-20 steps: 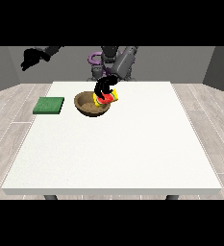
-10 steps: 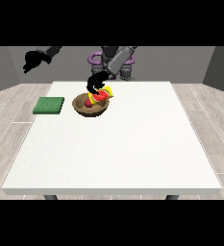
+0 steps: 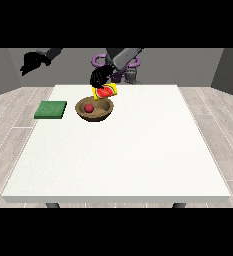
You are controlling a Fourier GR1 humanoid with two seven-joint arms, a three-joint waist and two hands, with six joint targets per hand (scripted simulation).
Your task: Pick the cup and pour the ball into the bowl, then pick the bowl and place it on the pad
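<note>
Red ball (image 3: 89, 107) already in wooden bowl (image 3: 94, 109); robot hand (image 3: 100, 78) upper centre grasping tipped yellow cup (image 3: 106, 91) over rim. Risk: lowering cup knocks bowl aside.

cup (image 3: 106, 91): top hidden by hand (image 3: 100, 77) | table (image 3: 138, 160) legs: mostly hidden

Yellow cup (image 3: 107, 91) tipped over brown bowl (image 3: 94, 109); red ball (image 3: 89, 107) inside; green pad (image 3: 51, 109) beside, apart.
</note>
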